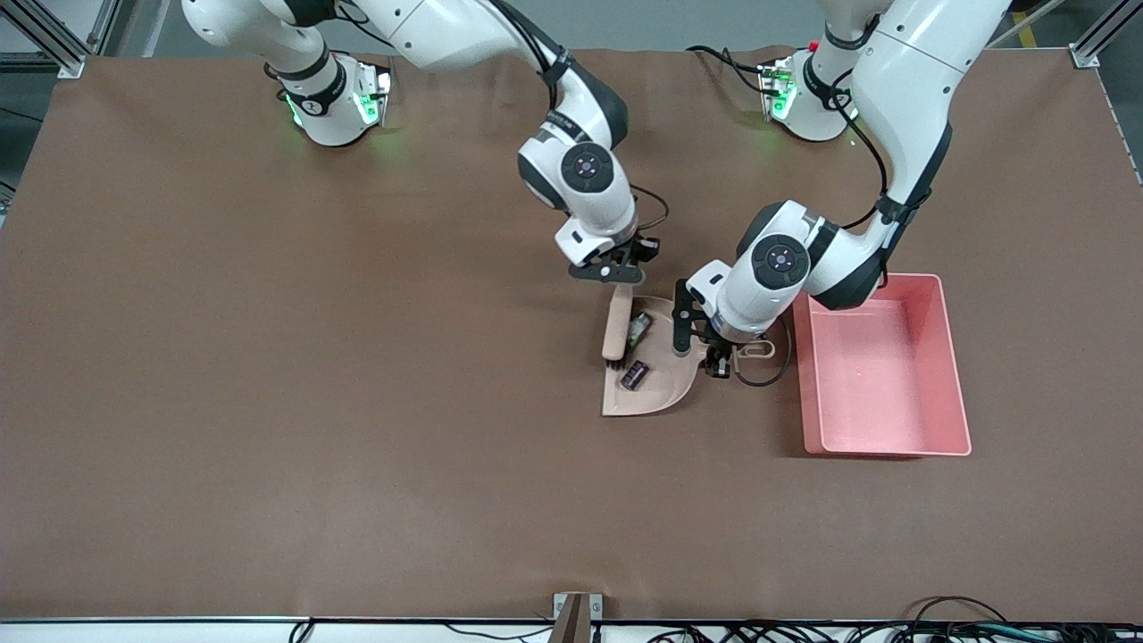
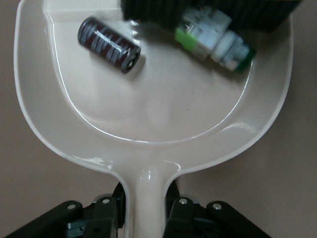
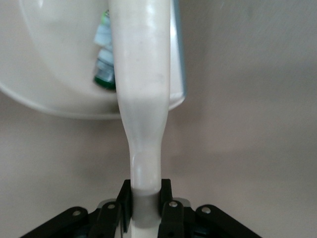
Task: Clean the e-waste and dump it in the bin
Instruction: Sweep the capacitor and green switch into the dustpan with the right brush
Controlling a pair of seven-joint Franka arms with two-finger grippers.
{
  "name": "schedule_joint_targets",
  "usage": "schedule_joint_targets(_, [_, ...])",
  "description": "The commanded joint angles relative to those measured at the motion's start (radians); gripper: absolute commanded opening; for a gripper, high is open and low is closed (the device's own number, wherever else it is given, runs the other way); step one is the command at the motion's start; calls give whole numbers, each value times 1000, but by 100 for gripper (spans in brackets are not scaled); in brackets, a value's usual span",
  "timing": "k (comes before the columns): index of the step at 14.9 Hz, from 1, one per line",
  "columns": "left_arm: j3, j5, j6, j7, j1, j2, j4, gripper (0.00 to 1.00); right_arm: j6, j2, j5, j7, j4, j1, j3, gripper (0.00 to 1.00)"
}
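1. On the brown bench, near its middle, you've got the beige dustpan lying flat, w/ both e-waste bits inside it.
2. Dark cylinder piece sits in the pan, nearer the front cam than the white-and-green piece.
3. White-and-green piece lies right against the brush's dark bristles, dark piece just beside, not touching it.
4. Left claw: clamped on the dustpan handle, low over the bench between pan and bin.
5. Right claw: clamped on the brush handle; brush lies along the pan's edge toward the right arm's end of the bench.
6. Pink bin stands on the bench beside the pan, toward the left arm's end, apart from it. You can see nothing in it but bare pink floor.
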Motion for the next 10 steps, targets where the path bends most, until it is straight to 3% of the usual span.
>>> schedule_joint_targets(1, [-3,20,-10,-25,3,11,25,0,-19,20,12,62,39,21,-4,0])
schedule_joint_targets(6, [-4,21,-1,-25,18,26,25,0,-169,-1,14,111,98,18,-2,0])
schedule_joint_targets(10, [-6,9,5,-18,32,22,28,0,-300,-102,12,119,92,-6,-10,0])
